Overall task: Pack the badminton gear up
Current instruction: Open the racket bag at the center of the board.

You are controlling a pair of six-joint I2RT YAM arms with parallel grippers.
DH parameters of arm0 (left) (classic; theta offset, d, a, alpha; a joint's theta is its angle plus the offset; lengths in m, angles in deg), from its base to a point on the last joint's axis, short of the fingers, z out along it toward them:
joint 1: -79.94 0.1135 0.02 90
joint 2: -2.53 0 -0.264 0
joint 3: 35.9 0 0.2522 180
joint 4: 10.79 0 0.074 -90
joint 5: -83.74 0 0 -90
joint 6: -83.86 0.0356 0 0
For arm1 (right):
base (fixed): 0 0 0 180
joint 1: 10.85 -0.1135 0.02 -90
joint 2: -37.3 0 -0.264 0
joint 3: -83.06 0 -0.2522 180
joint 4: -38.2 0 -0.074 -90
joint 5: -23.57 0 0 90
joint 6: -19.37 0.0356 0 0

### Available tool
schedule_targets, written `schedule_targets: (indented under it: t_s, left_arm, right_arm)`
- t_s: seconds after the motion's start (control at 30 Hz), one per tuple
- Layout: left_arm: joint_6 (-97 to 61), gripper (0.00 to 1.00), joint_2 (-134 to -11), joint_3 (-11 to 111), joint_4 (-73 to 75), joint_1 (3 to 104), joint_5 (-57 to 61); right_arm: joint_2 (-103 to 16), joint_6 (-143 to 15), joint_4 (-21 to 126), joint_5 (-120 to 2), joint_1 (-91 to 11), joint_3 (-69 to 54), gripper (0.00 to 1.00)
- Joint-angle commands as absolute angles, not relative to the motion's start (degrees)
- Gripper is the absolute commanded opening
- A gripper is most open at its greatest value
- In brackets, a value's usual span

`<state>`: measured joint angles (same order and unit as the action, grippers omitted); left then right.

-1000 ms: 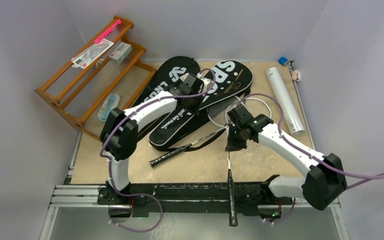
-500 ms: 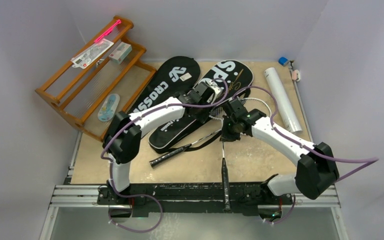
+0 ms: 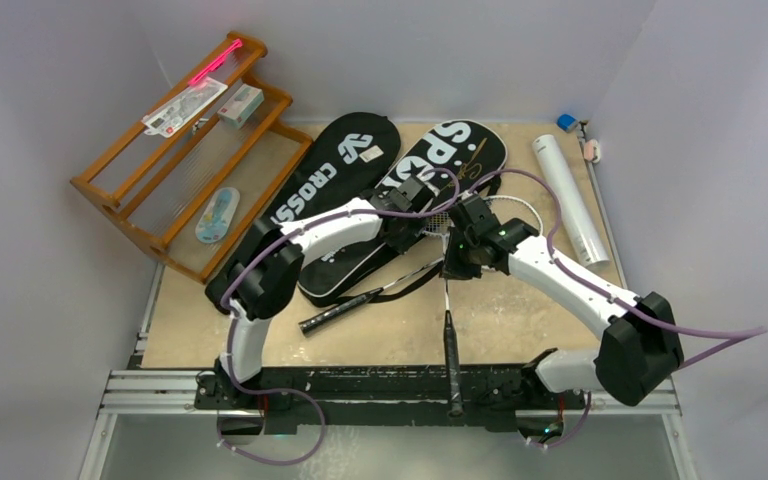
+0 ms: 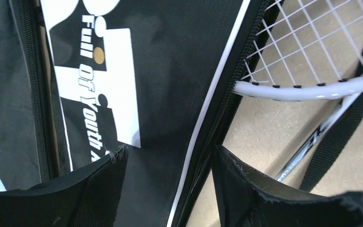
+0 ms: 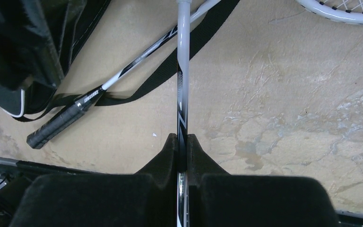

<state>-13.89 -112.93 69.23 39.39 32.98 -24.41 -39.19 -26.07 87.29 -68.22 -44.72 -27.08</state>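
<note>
— The right arm has brought its racket in toward the covers. A second ago the handle hung further out past the near edge. The left claw (image 4: 168, 156) has also slid across to the rim of the SPORT cover (image 3: 475, 150) and spread its jaws.

— Is it holding anything now?

— No. It's open with nothing between the fingers, poised over the cover's zipped edge. The right claw (image 5: 182, 138) is clamped on the shaft of the held racket (image 5: 183, 56), just above the grip.

— Where does that racket lie?

— Lengthwise, away from the arms. The handle reaches back over the near rail and the head is up beside the SPORT cover's lower edge, by the left claw. It isn't bagged yet.

— So which step is this?

— I'd say they're getting that racket into the SPORT cover. Next, the left claw probably has to pinch the rim and lift it so there's a mouth. Then the right arm can feed the head in straight without snagging the strings on the zipper.

— What's there altogether?

— Two rackets: the held one, and a second racket (image 3: 332, 317) on the tabletop (image 3: 520, 310) with its head up against the SPORT cover. I can't tell if that head is inside. Two covers, counting the CROSSWAY cover (image 3: 325, 185), which lies to the left of the SPORT one. One white tube (image 3: 568, 198) lies well off to the right. I can't make out any shuttlecocks.
</note>
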Motion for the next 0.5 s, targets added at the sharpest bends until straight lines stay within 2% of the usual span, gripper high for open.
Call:
schedule_targets:
  t_s: [0.0, 0.07, 0.1, 0.2, 0.23, 0.47]
  left_arm:
    - [-13.89, 0.61, -115.73, 72.76, 41.36, 32.62, -26.95]
    - [-14.56, 0.53, -116.61, 74.24, 43.36, 32.54, -26.30]
    - [-14.79, 0.44, -116.44, 74.58, 43.74, 32.37, -25.89]
    - [-14.72, 0.06, -113.13, 73.00, 41.32, 32.01, -24.93]
    - [-14.53, 0.00, -111.03, 71.67, 40.08, 32.04, -24.04]
    - [-14.07, 0.00, -104.54, 68.85, 36.64, 32.00, -16.61]
  right_arm:
    - [-37.32, -25.25, 84.71, -68.81, -45.15, -24.17, 0.00]
    - [-37.40, -25.11, 84.00, -69.09, -45.17, -24.51, 0.00]
    - [-37.45, -25.11, 83.43, -69.36, -45.14, -24.91, 0.00]
    - [-37.83, -24.49, 81.41, -69.48, -45.17, -26.12, 0.00]
    - [-38.04, -24.15, 80.83, -69.66, -45.15, -26.35, 0.00]
    - [-41.43, -21.22, 74.87, -70.74, -45.13, -27.85, 0.00]
